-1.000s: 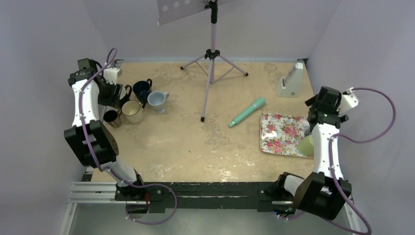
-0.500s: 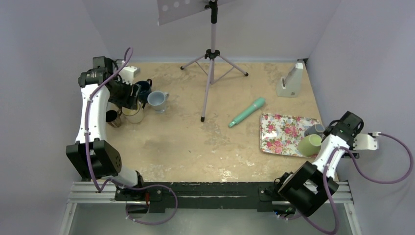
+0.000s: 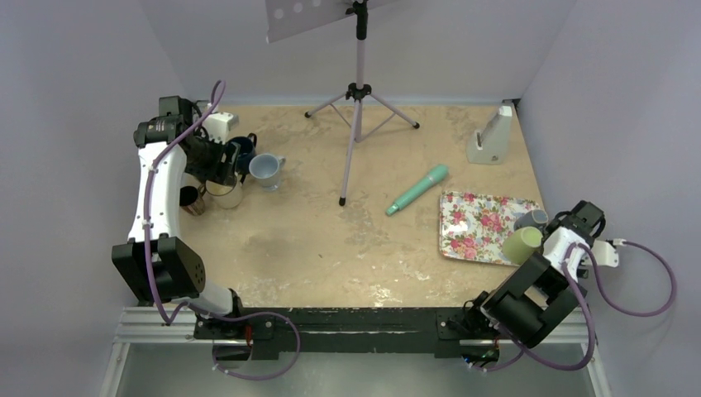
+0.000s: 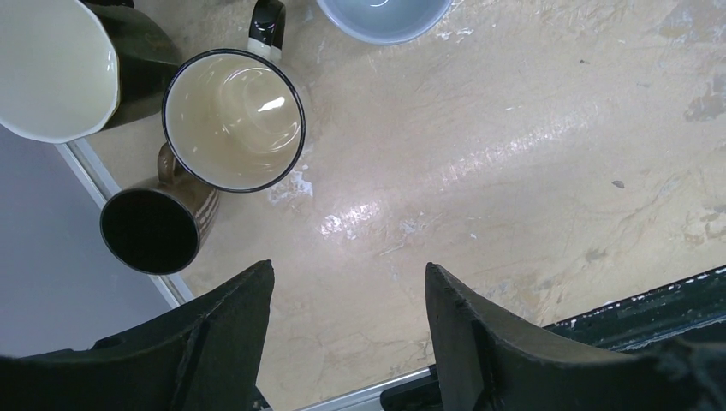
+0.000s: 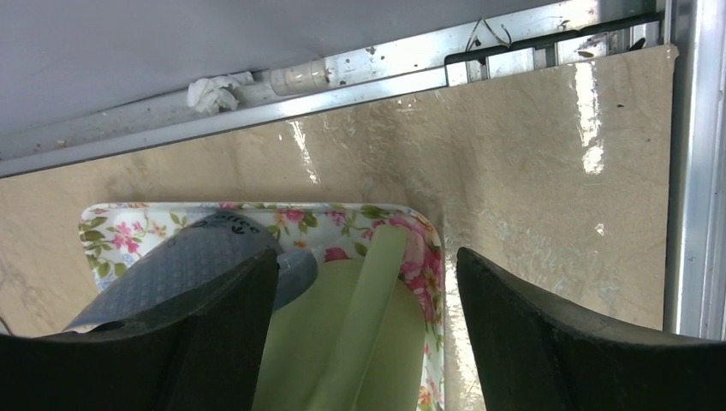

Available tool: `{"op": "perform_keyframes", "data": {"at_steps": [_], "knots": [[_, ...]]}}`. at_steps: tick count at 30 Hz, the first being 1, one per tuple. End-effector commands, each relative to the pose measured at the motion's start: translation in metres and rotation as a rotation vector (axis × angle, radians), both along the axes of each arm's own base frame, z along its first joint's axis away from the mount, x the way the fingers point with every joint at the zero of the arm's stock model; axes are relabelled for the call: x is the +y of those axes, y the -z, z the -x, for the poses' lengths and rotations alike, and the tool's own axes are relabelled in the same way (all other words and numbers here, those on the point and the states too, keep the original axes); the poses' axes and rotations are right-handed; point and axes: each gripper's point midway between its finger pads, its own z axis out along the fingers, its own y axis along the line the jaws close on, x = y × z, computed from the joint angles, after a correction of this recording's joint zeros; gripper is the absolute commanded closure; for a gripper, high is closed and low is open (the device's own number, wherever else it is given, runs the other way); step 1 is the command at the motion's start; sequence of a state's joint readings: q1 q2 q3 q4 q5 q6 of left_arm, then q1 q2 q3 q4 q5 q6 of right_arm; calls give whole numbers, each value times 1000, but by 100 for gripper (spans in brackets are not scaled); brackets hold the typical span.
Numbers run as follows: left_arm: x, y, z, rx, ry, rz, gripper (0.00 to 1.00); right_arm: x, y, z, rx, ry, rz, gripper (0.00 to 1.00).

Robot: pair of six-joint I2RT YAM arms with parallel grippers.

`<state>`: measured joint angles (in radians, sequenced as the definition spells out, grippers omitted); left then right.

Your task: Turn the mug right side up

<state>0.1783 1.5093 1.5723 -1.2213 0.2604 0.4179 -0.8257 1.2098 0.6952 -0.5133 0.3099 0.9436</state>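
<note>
Overhead, the left gripper (image 3: 213,159) hangs over a cluster of mugs at the far left of the table (image 3: 331,240): a dark blue mug (image 3: 241,147), a light blue mug (image 3: 266,169), a cream mug (image 3: 225,193) and a brown mug (image 3: 189,198). At the right edge sits a floral tray (image 3: 473,223). On its right end are the light green mug (image 3: 522,246) and, touching it, a grey mug (image 3: 531,219). The right gripper (image 3: 555,230) is just beside both. A teal tube (image 3: 417,189) lies left of the tray, and a tripod stand (image 3: 357,91) is planted mid-table.

From the left wrist, the left gripper (image 4: 347,274) has its jaws spread with only bare tabletop between them. All four mugs stand mouth up beyond the fingertips. The cream mug (image 4: 233,118) and brown mug (image 4: 154,229) touch each other.

From the right wrist, the right gripper (image 5: 366,257) has its jaws wide apart and clamps nothing. The light green mug (image 5: 342,342) lies on the tray (image 5: 128,224) in line with the gap, its handle turned up toward the camera. Whether it is tipped on its side or fully inverted I cannot tell. The textured grey mug (image 5: 188,265) lies against it, by the left-hand finger.
</note>
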Motion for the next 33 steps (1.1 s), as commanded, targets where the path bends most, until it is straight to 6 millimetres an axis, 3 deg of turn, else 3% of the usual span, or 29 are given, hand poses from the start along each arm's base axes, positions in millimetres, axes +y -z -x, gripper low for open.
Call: {"op": "perform_keyframes", "data": {"at_steps": [1,12,22,26,30,33], "knots": [[-8,-16,-1,-58,-4,35,31,4,12,-1,-8,2,-27,23],[-5,-26,-9,-89,3,17,31,35,10,-16,-49,-120,9,30],[-6,-19,-10,-72,4,26,31,86,-2,-67,-131,-292,-35,32],[-6,-21,-12,-75,2,29,31,97,-5,-83,-152,-362,-45,33],[-8,-23,-13,-83,1,39,31,100,-8,-100,-170,-513,-10,51],[-10,-25,-12,-82,0,49,31,104,-2,-102,-150,-587,-9,55]]}}
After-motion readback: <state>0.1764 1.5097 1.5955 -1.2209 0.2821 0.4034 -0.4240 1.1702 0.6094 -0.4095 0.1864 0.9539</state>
